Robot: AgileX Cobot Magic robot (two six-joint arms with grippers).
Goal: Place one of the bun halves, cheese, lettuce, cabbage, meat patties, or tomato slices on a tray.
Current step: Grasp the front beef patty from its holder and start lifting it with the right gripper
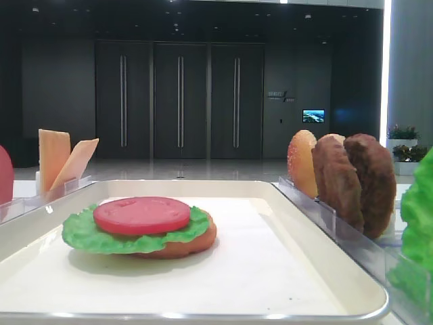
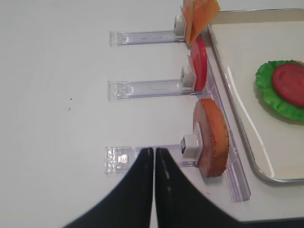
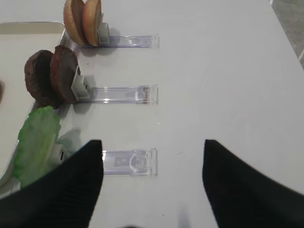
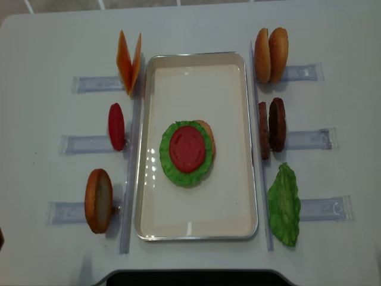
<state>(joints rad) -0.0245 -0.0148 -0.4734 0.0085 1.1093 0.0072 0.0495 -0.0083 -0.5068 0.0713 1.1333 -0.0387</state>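
Right end effector (image 3: 152, 183) hangs over the tabletop (image 3: 228, 71) with its jaws wide apart, holding nothing — a clear rack (image 3: 129, 162) lies just ahead of it. Left end effector (image 2: 154, 159) has its jaws pressed together, empty, beside an upright bun half (image 2: 212, 137). On the tray (image 4: 196, 229) lies a stack — bun, lettuce (image 4: 178, 173), tomato slice (image 4: 187, 148) on top. Two patties (image 4: 271, 127) stand upright in a rack just right of the tray.

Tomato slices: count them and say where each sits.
2. One tomato slice lies on the lettuce on the tray; the other tomato slice stands upright in the left middle rack. None looks hidden.
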